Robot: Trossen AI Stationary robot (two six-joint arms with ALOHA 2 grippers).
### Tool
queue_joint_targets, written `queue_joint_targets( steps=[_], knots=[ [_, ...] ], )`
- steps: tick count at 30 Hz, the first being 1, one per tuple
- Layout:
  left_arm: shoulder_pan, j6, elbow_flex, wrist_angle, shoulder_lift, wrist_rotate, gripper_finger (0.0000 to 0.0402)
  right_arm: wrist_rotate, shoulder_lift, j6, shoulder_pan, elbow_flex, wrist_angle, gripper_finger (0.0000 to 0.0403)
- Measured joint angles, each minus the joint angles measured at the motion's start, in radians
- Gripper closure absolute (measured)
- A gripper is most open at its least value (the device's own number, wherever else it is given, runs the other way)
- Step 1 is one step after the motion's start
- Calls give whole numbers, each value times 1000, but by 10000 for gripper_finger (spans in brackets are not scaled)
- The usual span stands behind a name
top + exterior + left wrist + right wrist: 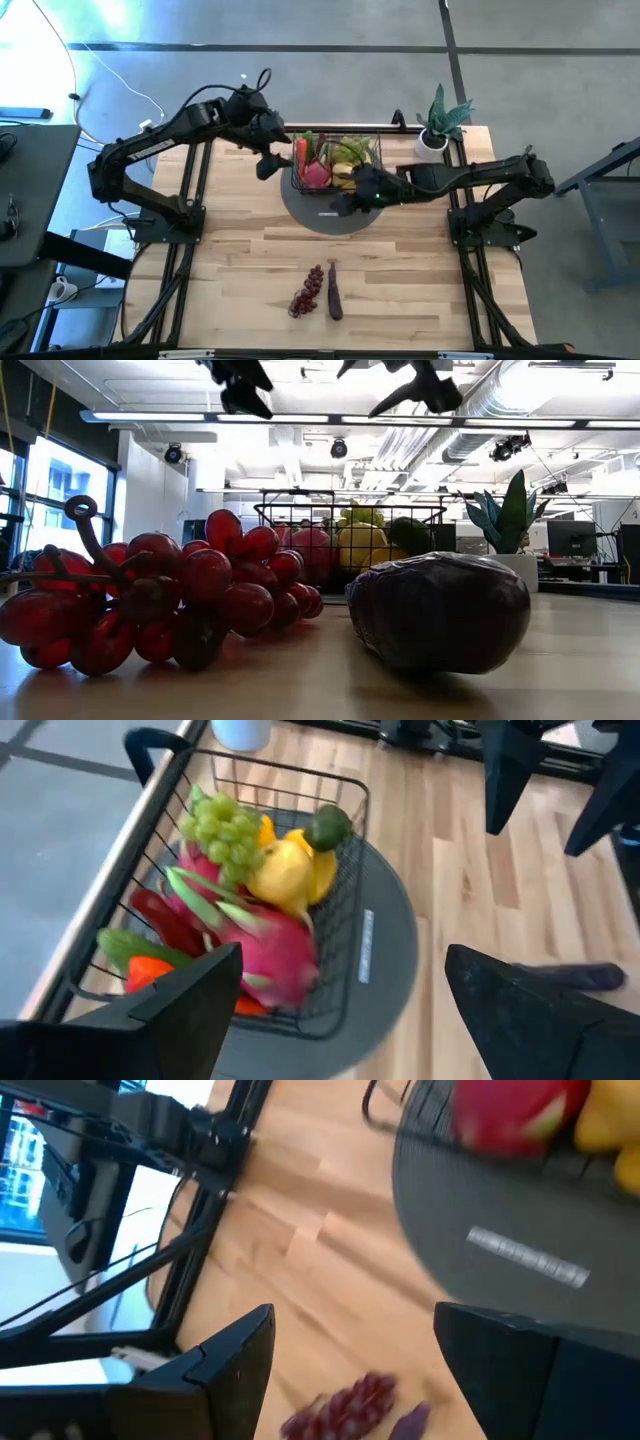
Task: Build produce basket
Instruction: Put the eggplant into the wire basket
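The empty, spread-fingered right gripper [352,198] seems nearer the red grape bunch [307,290] and dark purple eggplant [334,290], lying toward the table's front edge.

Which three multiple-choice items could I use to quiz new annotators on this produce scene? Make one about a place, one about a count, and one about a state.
1. Where does the basket stand?
A. on the grey disc
B. on bare wood
C. on the floor

2. How many produce items lie on the table outside the basket?
A. none
B. two
C. five

3. How is the right hand?
A. shut on a chili
B. shut on grapes
C. open, empty

Key:
1 A, the left wrist view shows the disc under the basket.
2 B, only the red grapes and the eggplant lie there.
3 C, its fingers stand apart with nothing between.
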Motion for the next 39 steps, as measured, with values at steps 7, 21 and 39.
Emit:
queue_joint_targets(
  steps=[7, 21, 39],
  knots=[
    [-67, -61, -72, -19, -69, -6, 62, 7, 20, 191, 97, -2, -10, 147],
    [-162, -153, -307, 61, -202, -68, 62, -18, 154, 488, 258, -2, 136, 147],
    [-164, -136, -355, 61, -210, -158, 62, -138, 361, 639, 340, -2, 247, 147]
  ],
)
